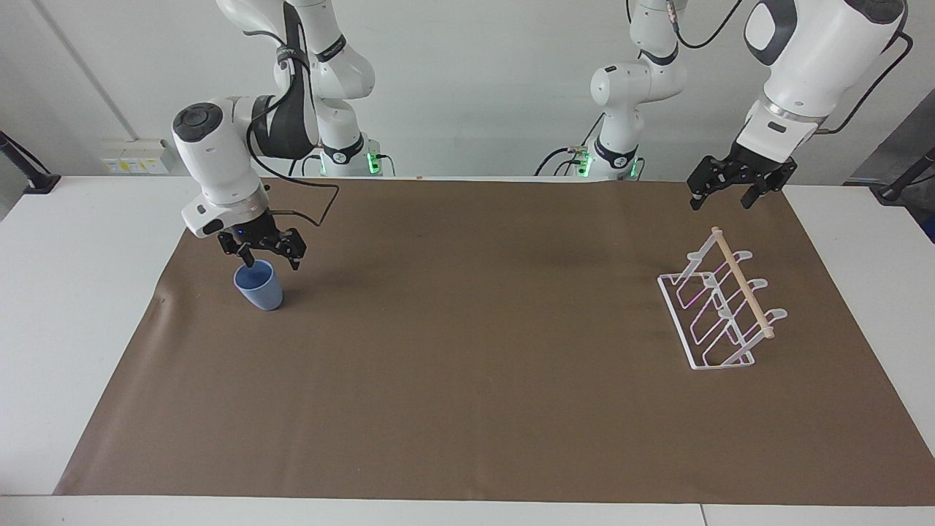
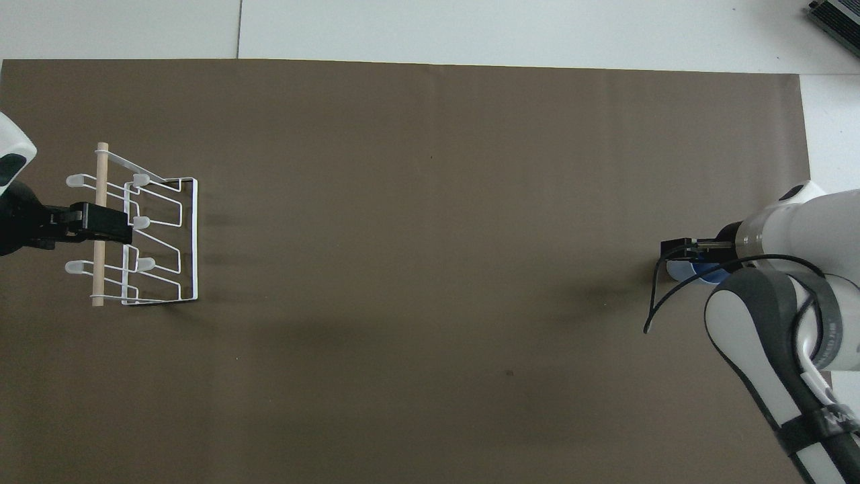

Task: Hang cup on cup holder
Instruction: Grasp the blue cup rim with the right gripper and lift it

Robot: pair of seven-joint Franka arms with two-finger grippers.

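The light-blue cup point(image 1: 258, 287) stands upright on the brown mat toward the right arm's end of the table. My right gripper point(image 1: 269, 262) is open and hangs just above the cup's rim, its fingers spread over the mouth. In the overhead view the right gripper point(image 2: 677, 248) and its wrist cover most of the cup point(image 2: 684, 271). The white wire cup holder point(image 1: 719, 310) with its wooden dowel stands toward the left arm's end; no cup hangs on it. My left gripper point(image 1: 720, 199) is open and waits in the air over the cup holder point(image 2: 161, 235).
A brown mat point(image 1: 475, 365) covers most of the white table. The right arm's black cable point(image 2: 662, 302) loops down beside the cup. A dark device point(image 2: 836, 17) lies off the mat at the table's corner farthest from the robots, at the right arm's end.
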